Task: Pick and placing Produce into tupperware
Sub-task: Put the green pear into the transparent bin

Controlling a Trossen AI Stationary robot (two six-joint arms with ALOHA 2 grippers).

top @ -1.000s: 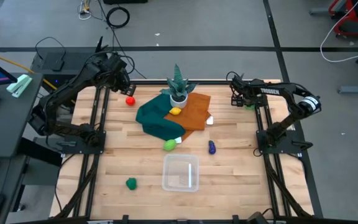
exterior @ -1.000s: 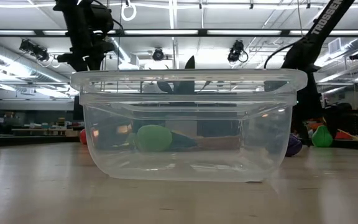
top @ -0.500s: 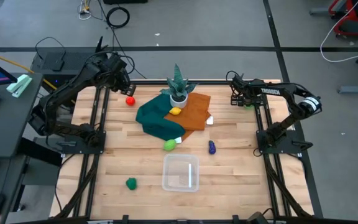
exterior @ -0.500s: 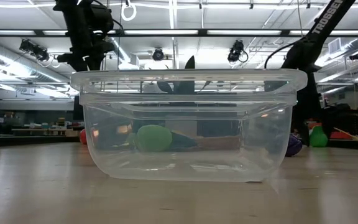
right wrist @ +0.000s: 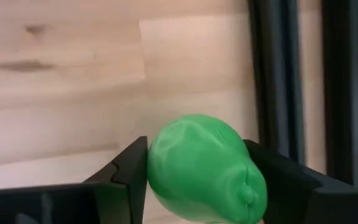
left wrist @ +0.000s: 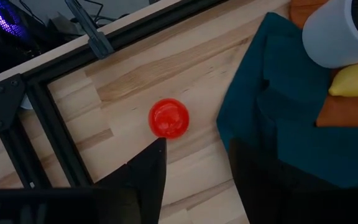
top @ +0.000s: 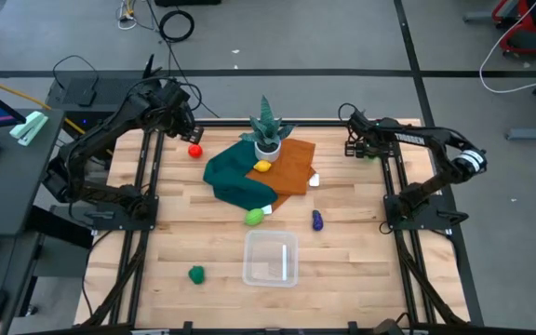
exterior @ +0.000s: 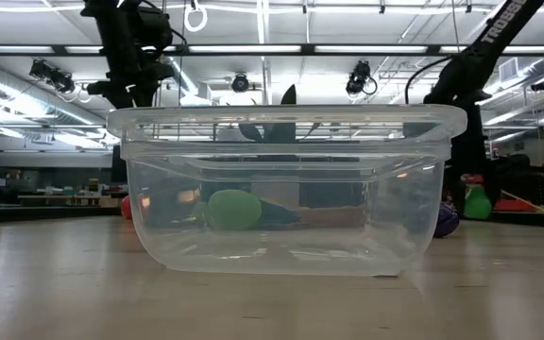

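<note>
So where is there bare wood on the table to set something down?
Bare wood lies between the tupperware and the right rail, and along the left side between the red produce and the green piece. The middle is crowded: teal cloth, orange cloth, plant.

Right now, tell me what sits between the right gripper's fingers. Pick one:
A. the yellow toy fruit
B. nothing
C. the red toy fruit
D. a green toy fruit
D: the right wrist view shows a green toy fruit wedged between the two dark fingers of the right gripper, above the wooden table.
</note>
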